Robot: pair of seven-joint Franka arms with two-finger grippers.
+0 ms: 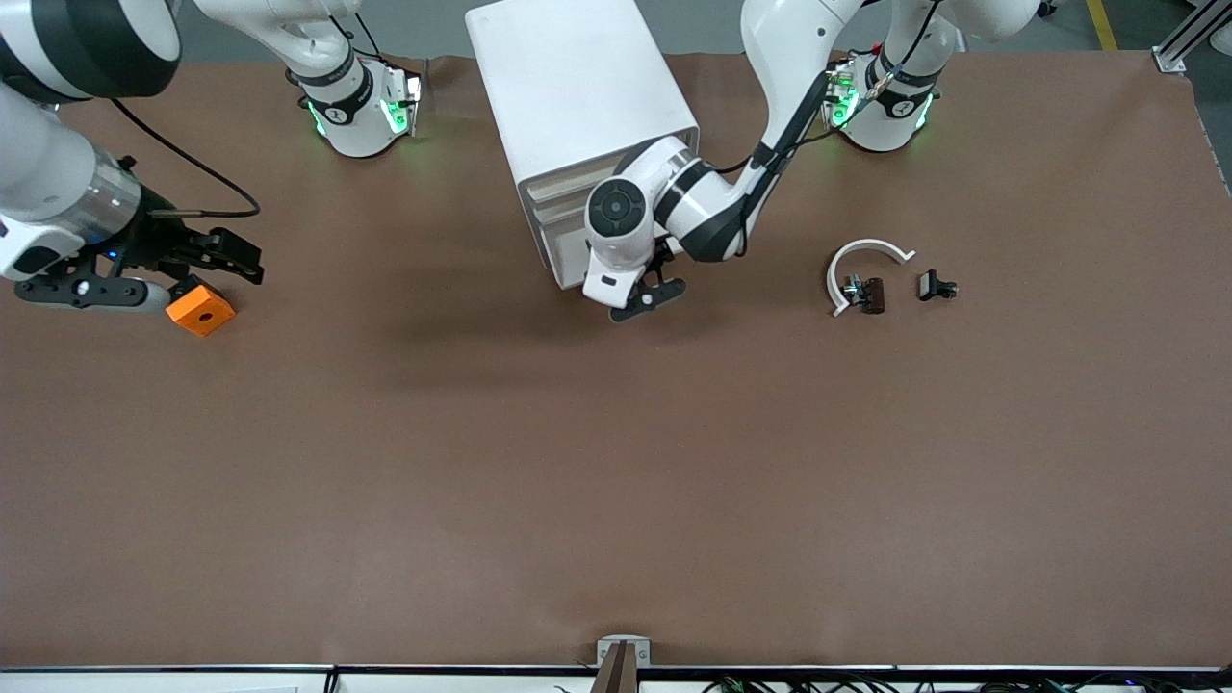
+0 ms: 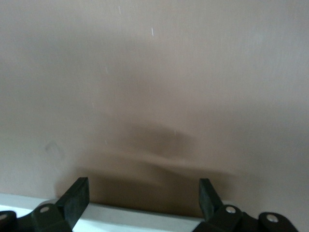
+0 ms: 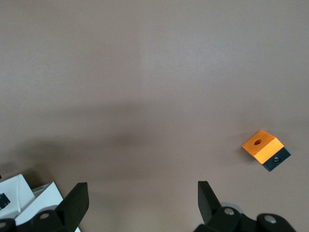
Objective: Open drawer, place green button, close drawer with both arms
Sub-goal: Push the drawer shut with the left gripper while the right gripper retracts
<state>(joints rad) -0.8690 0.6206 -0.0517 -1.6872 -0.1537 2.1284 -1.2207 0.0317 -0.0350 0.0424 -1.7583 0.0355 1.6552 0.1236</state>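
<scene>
A brown desk (image 1: 616,481) is filling the front view, its nearest stretch carrying nothing. Farther up, at the right arm's end, an orange cube (image 1: 200,310) with a black hole is sitting just beside the right gripper (image 1: 214,258), which is hovering high with its fingers (image 3: 72,205) spread open and gripping nothing; this arm appears to be waiting. Toward the left arm's end, a white curved piece (image 1: 859,262) is lying with a small dark brown clip (image 1: 866,293) touching it and a black clip (image 1: 936,286) just beside. The green-capped button is not showing in any view, so its position and long axis cannot be told. In the middle, the left gripper (image 1: 647,295) is hanging in front of the white cabinet (image 1: 577,91), fingers (image 2: 75,198) open and empty, at the lower cream drawer fronts (image 1: 555,207), which are looking shut and facing the front camera. The drawers would be sliding out along that line. The risk is likely the fingers catching the wrong one of the alike fronts, or a skewed pull dragging the whole cabinet across the desk.
</scene>
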